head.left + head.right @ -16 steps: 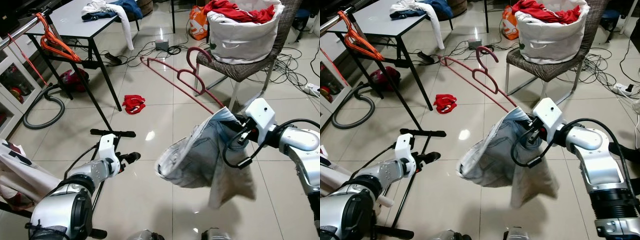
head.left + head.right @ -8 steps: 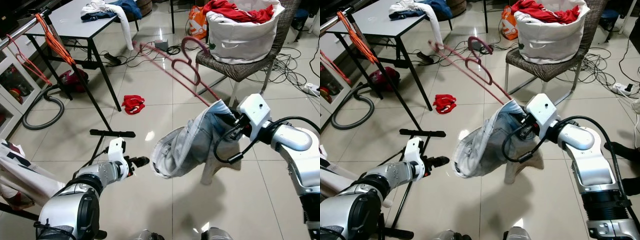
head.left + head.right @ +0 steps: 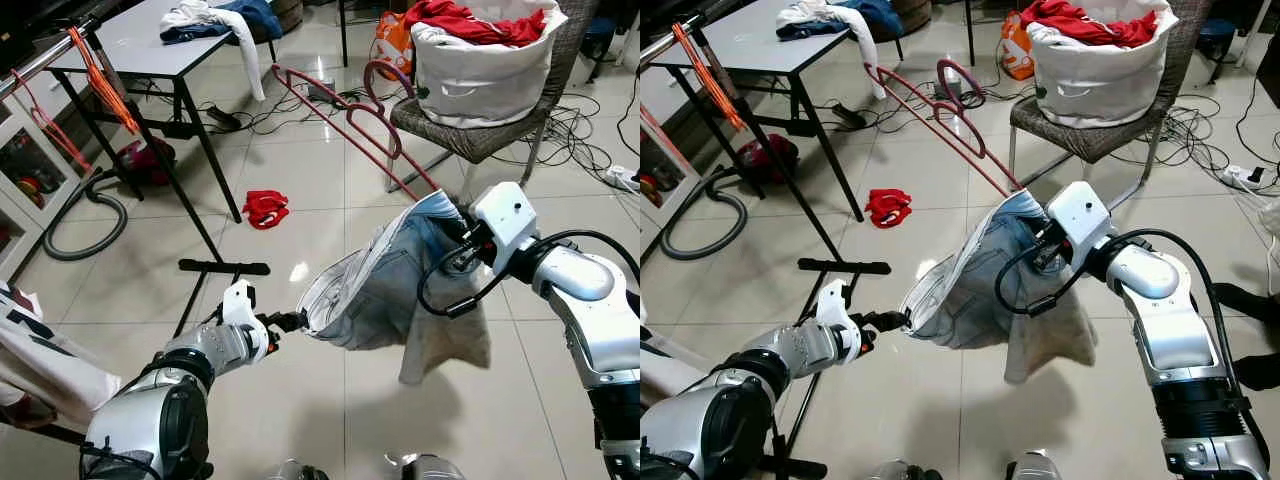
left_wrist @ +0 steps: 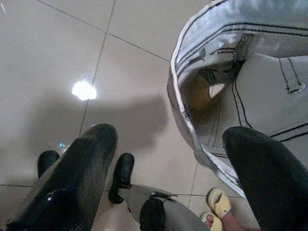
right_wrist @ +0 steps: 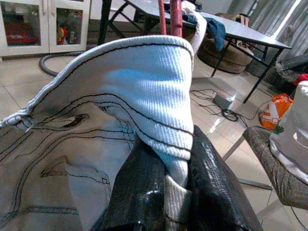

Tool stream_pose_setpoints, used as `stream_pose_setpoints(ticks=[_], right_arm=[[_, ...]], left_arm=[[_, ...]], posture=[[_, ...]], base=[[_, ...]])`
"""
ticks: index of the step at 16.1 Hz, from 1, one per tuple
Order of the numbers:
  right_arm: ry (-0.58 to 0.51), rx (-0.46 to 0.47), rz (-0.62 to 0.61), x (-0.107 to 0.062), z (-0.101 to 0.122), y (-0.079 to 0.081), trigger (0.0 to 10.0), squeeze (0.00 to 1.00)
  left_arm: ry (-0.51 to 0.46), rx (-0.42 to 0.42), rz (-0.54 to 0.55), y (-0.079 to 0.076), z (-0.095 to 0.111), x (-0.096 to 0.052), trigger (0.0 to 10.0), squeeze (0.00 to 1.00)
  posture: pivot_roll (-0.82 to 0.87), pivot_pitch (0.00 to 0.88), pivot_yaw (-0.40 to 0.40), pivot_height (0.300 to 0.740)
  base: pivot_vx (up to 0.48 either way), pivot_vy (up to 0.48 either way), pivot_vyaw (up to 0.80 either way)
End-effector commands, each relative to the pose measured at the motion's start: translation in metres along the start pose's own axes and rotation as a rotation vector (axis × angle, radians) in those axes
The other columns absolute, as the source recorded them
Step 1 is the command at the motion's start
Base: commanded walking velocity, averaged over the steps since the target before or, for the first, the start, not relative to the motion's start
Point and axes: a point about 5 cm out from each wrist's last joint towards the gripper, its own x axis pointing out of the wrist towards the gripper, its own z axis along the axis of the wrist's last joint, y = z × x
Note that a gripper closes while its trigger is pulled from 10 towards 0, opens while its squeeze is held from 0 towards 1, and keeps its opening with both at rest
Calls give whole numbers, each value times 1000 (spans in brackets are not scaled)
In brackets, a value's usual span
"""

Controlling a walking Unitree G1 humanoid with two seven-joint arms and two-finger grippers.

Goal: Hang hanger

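A dark red hanger (image 3: 345, 118) sticks up and to the left out of a pale denim garment (image 3: 375, 290) that dangles above the tiled floor. My right gripper (image 3: 455, 238) is shut on the garment's folded waistband (image 5: 144, 82), where the hanger's bar (image 5: 176, 17) comes out of the cloth. My left gripper (image 3: 290, 322) is open at the garment's lower left edge. Seen from the left wrist, the stitched hem (image 4: 192, 130) lies between the two black fingers (image 4: 84, 168), and I cannot tell whether they touch it. A metal rail (image 3: 40, 55) at the far left carries orange hangers (image 3: 100, 75).
A grey table (image 3: 150, 45) with clothes stands at the back left, and the rack's black foot (image 3: 225, 266) lies in front of it. A wicker chair (image 3: 470, 135) holds a white laundry basket (image 3: 485, 65). A red cloth (image 3: 266, 207), a vacuum hose (image 3: 90, 220) and cables (image 3: 590, 140) lie on the floor.
My left gripper has reached right to the garment's lower edge. The right arm has moved the garment and the hanger only a little.
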Motion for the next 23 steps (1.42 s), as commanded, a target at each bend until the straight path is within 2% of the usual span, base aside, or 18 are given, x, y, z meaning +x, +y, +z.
stream_pose_setpoints(ticks=[1, 6, 10, 13, 14, 18, 20, 23], right_arm=[[-94, -45, -7, 6, 21, -2, 10000, 0], [-129, -40, -7, 11, 24, 5, 10000, 0], [-190, -49, -82, 16, 38, -1, 10000, 0], [-218, -45, -104, 16, 44, -3, 10000, 0], [-217, -41, -103, 16, 43, -2, 10000, 0], [-217, 6, -85, 17, 39, 4, 10000, 0], [-162, 64, -29, 20, 26, 15, 10000, 0], [-126, 114, -2, 23, 16, 21, 10000, 0]], left_arm=[[-29, -19, -7, -4, 10, -2, 10000, 0], [-6, -74, -65, -22, 5, 4, 10000, 0], [15, -111, -91, -33, -4, 11, 10000, 0], [4, -118, -116, -41, -3, 13, 10000, 0], [-7, -87, -124, -44, -1, 13, 0, 0], [-68, -76, -135, -44, 5, 13, 0, 0], [-133, -87, -157, -45, 12, 11, 0, 0], [-151, -119, -147, -43, 10, 12, 0, 0]], posture=[[-212, 0, 174, 740], [-216, 0, 176, 740], [-227, 0, 177, 740], [-231, 0, 176, 740], [-231, 0, 176, 740], [-231, 0, 178, 740], [-221, 0, 176, 740], [-203, 0, 166, 740]], base=[[0, 0, 0], [0, 0, 0], [0, 0, 0], [0, 0, 0], [0, 0, 0], [0, 0, 0], [0, 0, 0], [0, 0, 0]])
